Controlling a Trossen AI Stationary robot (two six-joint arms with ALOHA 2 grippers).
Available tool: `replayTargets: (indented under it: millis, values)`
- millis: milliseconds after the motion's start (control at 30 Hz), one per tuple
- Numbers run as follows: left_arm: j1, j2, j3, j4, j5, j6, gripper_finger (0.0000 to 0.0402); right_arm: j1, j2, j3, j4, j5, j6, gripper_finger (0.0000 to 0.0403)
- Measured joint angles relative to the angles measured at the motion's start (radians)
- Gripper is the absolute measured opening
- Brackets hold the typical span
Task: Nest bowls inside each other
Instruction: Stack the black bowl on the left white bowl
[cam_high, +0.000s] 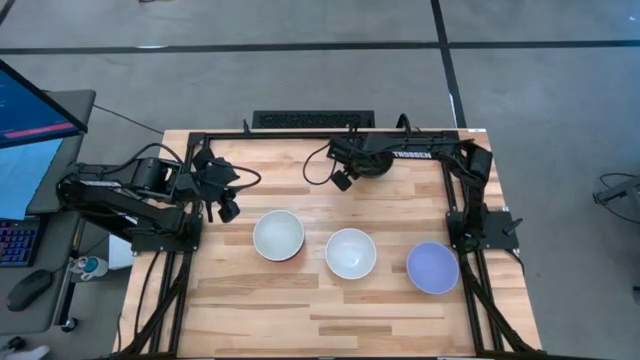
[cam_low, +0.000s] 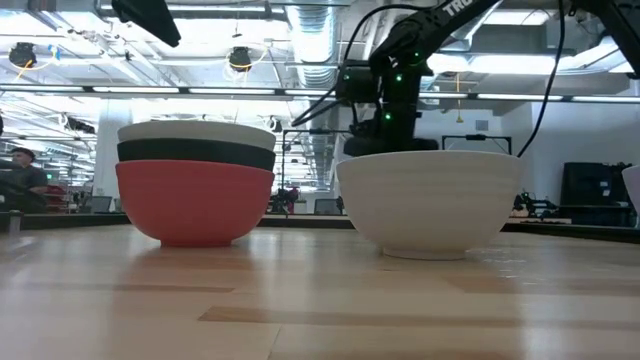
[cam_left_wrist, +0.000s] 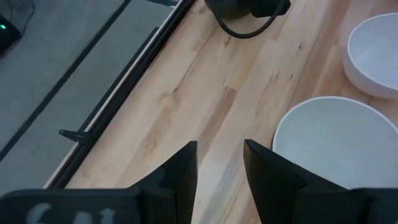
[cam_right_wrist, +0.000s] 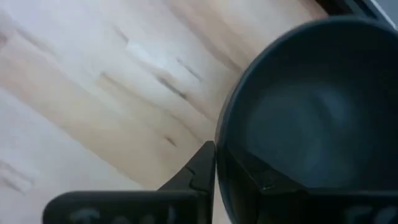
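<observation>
Three bowls are nested in a stack (cam_high: 278, 236), red at the bottom, black in the middle, white on top (cam_low: 195, 185); it stands on its base left of centre. A single white bowl (cam_high: 351, 253) (cam_low: 430, 200) stands in the middle, and a lavender-blue bowl (cam_high: 433, 267) stands to its right. My right gripper (cam_high: 345, 178) is over the far middle of the table, part open around the rim of a second black bowl (cam_right_wrist: 311, 106). My left gripper (cam_high: 226, 206) (cam_left_wrist: 221, 162) is open beside the stack's left side, touching nothing. The stack's white bowl (cam_left_wrist: 336, 149) lies just past its fingers. My right gripper straddles the black bowl's rim (cam_right_wrist: 221, 155), not yet gripping it, one finger (cam_right_wrist: 200, 169) outside the wall and the other inside the hollow. The bowl's opening faces the wrist camera. In the low view this gripper's fingers are hidden behind the single white bowl.
A black frame (cam_high: 300, 135) runs along the far table edge, with arm mounts on the left and right sides. Bare wood lies in front of the three bowls toward the near edge. A monitor and keyboard stand off the table at the left.
</observation>
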Motion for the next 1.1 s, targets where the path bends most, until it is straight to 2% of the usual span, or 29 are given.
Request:
replayTargets:
  millis: [267, 600, 800, 1100]
  values:
    - [0.000, 0.000, 0.000, 0.000, 0.002, 0.058, 0.0122, -0.003, 0.000, -0.001, -0.033, -0.052, 0.025, 0.0059]
    - [0.000, 0.000, 0.000, -0.046, -0.001, 0.096, 0.0122, 0.013, 0.000, -0.001, -0.032, -0.062, 0.050, 0.0059]
    - [0.000, 0.000, 0.000, -0.066, -0.020, 0.097, 0.0122, 0.013, 0.000, -0.001, -0.030, -0.083, 0.051, 0.0014]
    - [0.000, -0.030, 0.000, -0.105, -0.024, 0.083, 0.0122, 0.076, -0.001, 0.051, -0.150, -0.101, 0.054, 0.0010]
